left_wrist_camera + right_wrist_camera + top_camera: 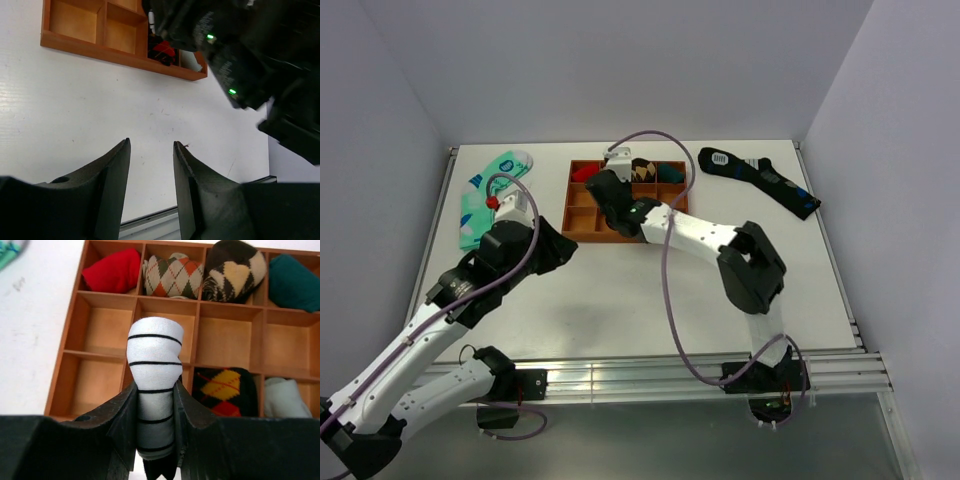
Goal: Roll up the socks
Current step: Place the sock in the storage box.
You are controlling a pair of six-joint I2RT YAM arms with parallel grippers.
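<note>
The socks point(155, 362) are a tight white roll with thin black stripes and a black end. My right gripper point(154, 385) is shut on this roll and holds it above the middle compartments of the wooden tray point(131, 299). In the top view the right gripper point(610, 196) hangs over the tray point(582, 232) and hides the roll. My left gripper point(151, 143) is open with nothing between its fingers, high over bare white table just in front of the tray point(120, 55). It appears in the top view point(563, 246) left of the tray.
Several tray compartments hold rolled socks: red point(112, 271), argyle point(172, 276), brown and cream point(235, 270), teal point(295, 284), black with yellow diamonds point(225, 390), pale grey point(285, 397). A mint green sock point(488, 196) lies far left, a long black sock point(760, 178) far right.
</note>
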